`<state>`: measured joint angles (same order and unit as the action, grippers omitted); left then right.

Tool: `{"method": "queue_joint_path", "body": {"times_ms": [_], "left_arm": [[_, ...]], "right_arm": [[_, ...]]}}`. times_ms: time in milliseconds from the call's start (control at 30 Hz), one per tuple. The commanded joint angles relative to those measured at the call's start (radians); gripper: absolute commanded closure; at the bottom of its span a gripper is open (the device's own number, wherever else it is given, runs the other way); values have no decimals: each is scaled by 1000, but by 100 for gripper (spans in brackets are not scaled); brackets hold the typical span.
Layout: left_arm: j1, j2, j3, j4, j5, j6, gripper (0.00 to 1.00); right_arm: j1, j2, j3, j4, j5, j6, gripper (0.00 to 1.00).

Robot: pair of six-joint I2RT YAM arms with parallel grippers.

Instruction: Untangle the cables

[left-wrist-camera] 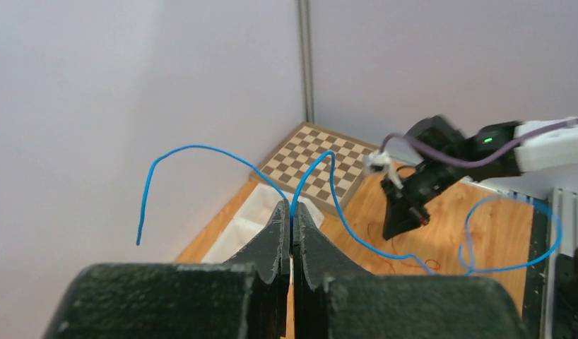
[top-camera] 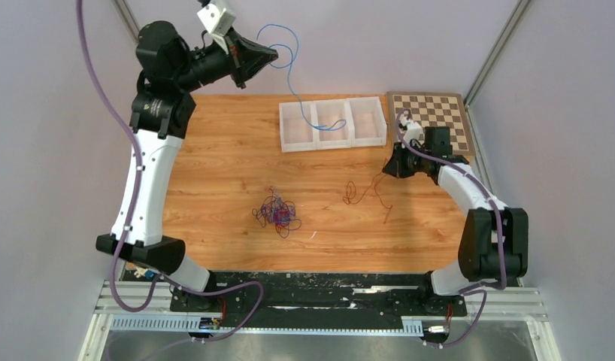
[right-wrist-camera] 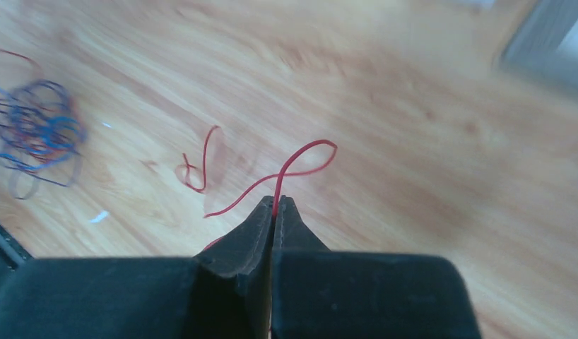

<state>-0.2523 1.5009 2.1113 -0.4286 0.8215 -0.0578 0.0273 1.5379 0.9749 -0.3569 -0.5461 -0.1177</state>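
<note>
From the top camera, my left tool (top-camera: pixel 274 54) is raised high at about 11 o'clock, past the far edge of the desk (top-camera: pixel 214 165). In its wrist view the left tool (left-wrist-camera: pixel 292 212) is pressed together on a blue cable (left-wrist-camera: pixel 194 147). One end arcs away toward 9 o'clock and the rest loops off toward 3 o'clock. Seen from above, the blue cable (top-camera: pixel 289 75) drops from the tool toward 5 o'clock, and its lower end hangs in the air, clear of a white three-part tray (top-camera: pixel 295 144) at 12 o'clock on the desk. My right tool (top-camera: pixel 392 167) sits low over the desk at about 3 o'clock, just in front of a checkerboard (top-camera: pixel 440 105). The right wrist view shows this tool (right-wrist-camera: pixel 275 205) closed and pinching a red cable (right-wrist-camera: pixel 321 141), which makes a small loop just beyond the tips. From above, the red cable (top-camera: pixel 357 192) trails over the desk toward 7 o'clock from the tool. The remaining cables lie as a knotted tangle (top-camera: pixel 277 213) of blue, red and dark strands near the centre of the desk, apart from both tools. The right wrist view shows that tangle (right-wrist-camera: pixel 35 131) at 9 o'clock.
</note>
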Motion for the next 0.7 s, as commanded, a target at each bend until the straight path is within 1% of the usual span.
{"method": "queue_joint_path", "body": {"times_ms": [0,133,233,400,500,667], "left_arm": [[10,96,-42,81,-118,7,100],[9,169,-55,147,-145,-17,100],[9,222,-48,168,-182,-31,100],[9,312,-75,225,-217,-41,100],[9,353,-97,261,-211,-42,100],[9,438,-108,318,-184,-96,100]], "right_arm": [[-4,-173,139,6,-170,-8,100],[-4,-225,195,6,-219,10,100],[-4,-227,258,6,-220,1,100],[-3,-182,402,8,-214,16,100],[-4,-142,491,9,-203,37,100],[-4,-71,631,11,-179,68,100]]}}
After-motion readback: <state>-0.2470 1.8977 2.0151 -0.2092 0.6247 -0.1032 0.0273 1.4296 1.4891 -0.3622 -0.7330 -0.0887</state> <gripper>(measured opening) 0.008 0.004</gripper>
